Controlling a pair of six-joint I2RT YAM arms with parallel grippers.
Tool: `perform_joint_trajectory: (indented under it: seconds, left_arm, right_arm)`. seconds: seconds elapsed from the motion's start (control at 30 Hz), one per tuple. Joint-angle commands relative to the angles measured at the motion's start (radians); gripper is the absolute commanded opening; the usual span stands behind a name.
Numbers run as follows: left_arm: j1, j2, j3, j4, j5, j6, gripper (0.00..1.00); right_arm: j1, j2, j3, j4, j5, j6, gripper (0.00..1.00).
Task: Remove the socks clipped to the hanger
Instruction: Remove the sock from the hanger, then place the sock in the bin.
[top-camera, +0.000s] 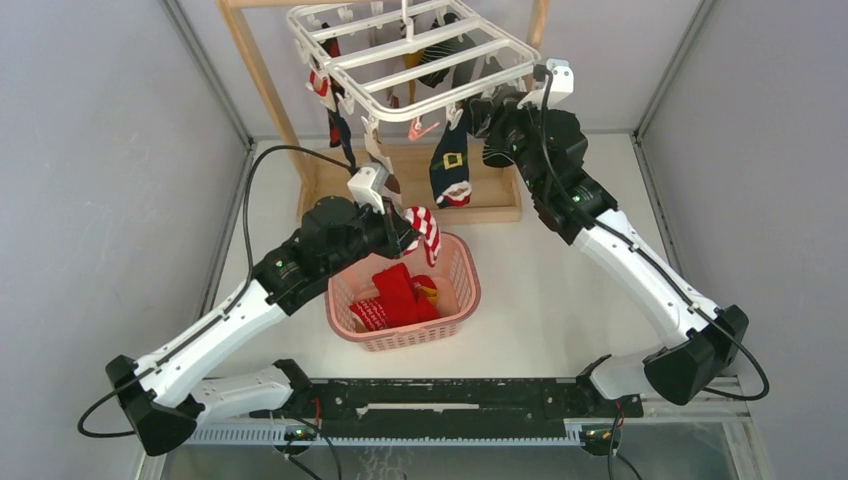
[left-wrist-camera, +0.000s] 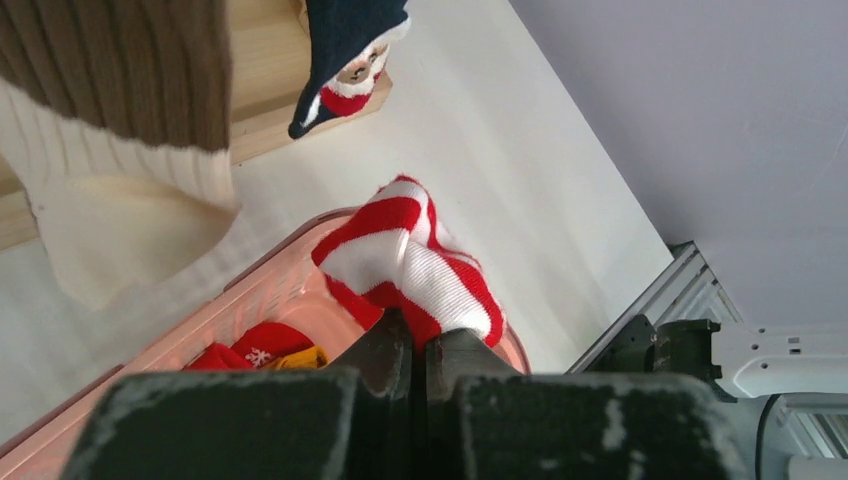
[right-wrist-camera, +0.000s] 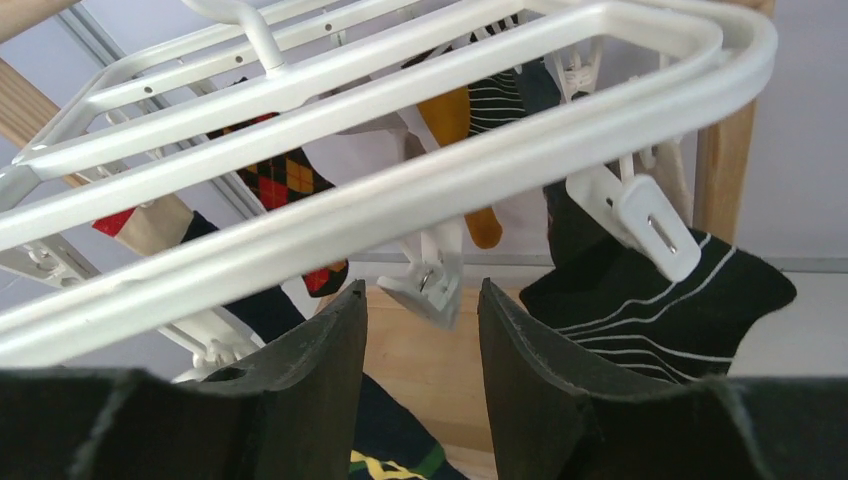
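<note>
Left end effector (left-wrist-camera: 420, 345) gripped a striped sock (left-wrist-camera: 410, 260) over the basket (top-camera: 462, 290), release likely next, while the right end effector (right-wrist-camera: 420, 310), open and empty, sat under the hanger (right-wrist-camera: 450, 170) by a clipped black sock (right-wrist-camera: 650, 300), probably its next grab.

mixed socks (top-camera: 450, 165) hang clipped beneath the white rectangular hanger (right-wrist-camera: 400, 200).

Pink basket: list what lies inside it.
Inside the basket lie red socks and a yellow bit. Anything beneath them is covered.
</note>
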Motion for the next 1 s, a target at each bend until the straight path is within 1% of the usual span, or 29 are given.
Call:
perform_joint_trajectory:
  seconds: [0.0,0.2,0.33,0.5,0.6,0.67,0.77,0.97]
  left_arm:
    - [-0.002,-0.034,-0.042,-0.022,0.014,-0.028,0.03]
    - [-0.003,-0.058,-0.094,-0.029,0.014,-0.055,0.05]
    - [-0.002,-0.072,-0.124,-0.044,0.014,-0.066,0.06]
    - [-0.003,-0.092,-0.166,-0.078,0.005,-0.067,0.11]
    - [-0.003,-0.099,-0.189,-0.108,-0.010,-0.066,0.18]
    - [-0.002,-0.101,-0.205,-0.123,-0.019,-0.067,0.29]
    - [-0.003,-0.105,-0.230,-0.129,-0.026,-0.073,0.41]
    - [-0.002,-0.097,-0.255,-0.135,-0.033,-0.081,0.53]
  right_arm:
    - [-0.002,-0.056,-0.016,0.045,0.003,0.011,0.54]
    - [-0.001,-0.075,-0.040,0.042,0.000,0.014,0.59]
    - [-0.001,-0.091,-0.056,0.039,-0.002,0.015,0.60]
    - [-0.002,-0.120,-0.089,0.034,-0.002,0.013,0.60]
    - [-0.006,-0.143,-0.115,0.034,-0.003,0.012,0.61]
    - [-0.010,-0.154,-0.133,0.031,-0.005,0.014,0.62]
    - [-0.015,-0.171,-0.153,0.028,-0.010,0.019,0.63]
    - [-0.024,-0.194,-0.190,0.022,-0.013,0.021,0.63]
